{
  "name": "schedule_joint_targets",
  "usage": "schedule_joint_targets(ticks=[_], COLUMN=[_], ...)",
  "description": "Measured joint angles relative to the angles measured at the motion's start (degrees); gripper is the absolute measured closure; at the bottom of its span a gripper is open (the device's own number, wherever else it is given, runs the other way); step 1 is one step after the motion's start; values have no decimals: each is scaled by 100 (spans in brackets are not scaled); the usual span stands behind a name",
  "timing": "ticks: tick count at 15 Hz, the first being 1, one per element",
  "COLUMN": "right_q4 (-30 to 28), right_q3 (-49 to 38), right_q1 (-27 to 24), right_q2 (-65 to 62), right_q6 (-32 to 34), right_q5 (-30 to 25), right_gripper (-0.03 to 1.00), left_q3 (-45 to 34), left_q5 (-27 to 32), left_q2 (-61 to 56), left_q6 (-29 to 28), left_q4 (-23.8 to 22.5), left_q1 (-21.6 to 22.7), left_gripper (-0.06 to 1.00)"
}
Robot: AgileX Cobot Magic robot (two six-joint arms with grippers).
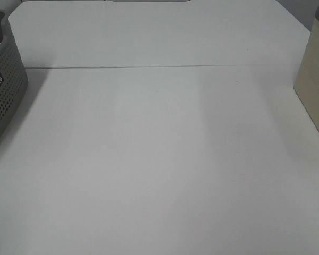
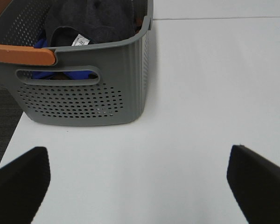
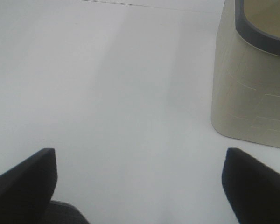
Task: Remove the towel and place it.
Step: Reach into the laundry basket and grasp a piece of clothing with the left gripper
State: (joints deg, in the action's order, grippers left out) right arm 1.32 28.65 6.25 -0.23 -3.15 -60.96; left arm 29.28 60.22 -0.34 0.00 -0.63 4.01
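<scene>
The towel (image 2: 91, 21), dark and crumpled with a small white tag, lies inside the grey perforated basket (image 2: 84, 100) in the left wrist view. My left gripper (image 2: 140, 186) hangs open over bare table a short way in front of the basket, with nothing between its fingers (image 2: 18, 182). My right gripper (image 3: 140, 186) is open too, above bare table, its dark fingers (image 3: 23, 179) wide apart. In the exterior high view neither gripper shows. There the basket (image 1: 2, 90) sits at the left edge and the towel is hidden.
The basket has an orange handle (image 2: 21, 53), and something blue (image 2: 60, 74) shows through its hand slot. A beige bin (image 3: 252, 93) with a dark rim stands beside the right gripper, at the right edge (image 1: 315, 85) of the white table (image 1: 159, 159).
</scene>
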Motion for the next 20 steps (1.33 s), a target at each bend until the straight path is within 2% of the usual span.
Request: schedule_joint_targets(ticks=[18,20], right_q4=[0,0], right_q3=[0,0], right_q1=[0,0], right_q2=[0,0], right_q6=[0,0], right_q5=[0,0], right_gripper=[5,5], left_q3=[0,6], left_q5=[0,11], left_q2=[0,6], left_q6=[0,132], left_q4=[11,63], left_q1=[0,0], left_gripper=[-3,-3])
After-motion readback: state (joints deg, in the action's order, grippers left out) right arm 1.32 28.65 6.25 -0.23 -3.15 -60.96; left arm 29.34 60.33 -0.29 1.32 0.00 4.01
